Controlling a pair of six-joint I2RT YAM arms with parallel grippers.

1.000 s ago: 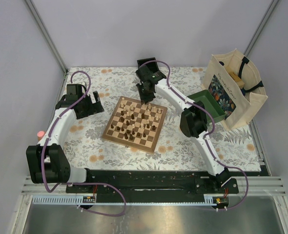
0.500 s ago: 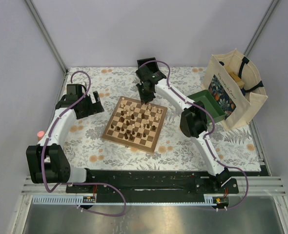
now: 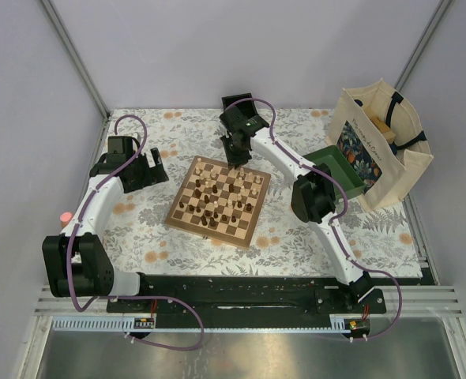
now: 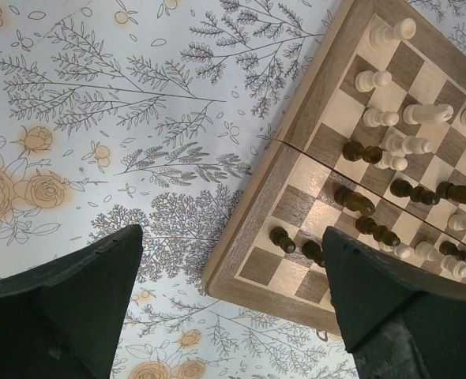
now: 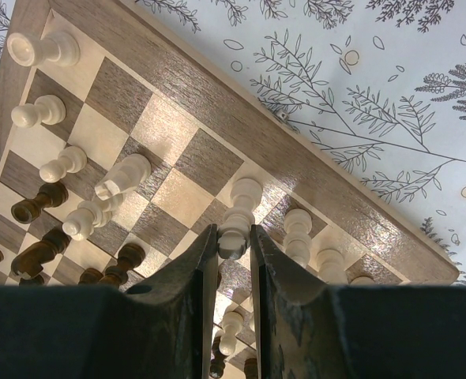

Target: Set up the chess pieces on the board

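Observation:
The board lies at the table's middle with cream and dark chess pieces scattered over its squares. My right gripper hangs over the board's far edge. In the right wrist view the right gripper is shut on the head of a cream piece, which stands on a square in the row by the wooden border, beside other cream pieces. My left gripper is open to the left of the board. The left wrist view shows its jaws wide apart above the board's corner, with dark pieces close by.
A green tray sits right of the board, with a printed tote bag standing behind it at the table's right edge. A floral cloth covers the table.

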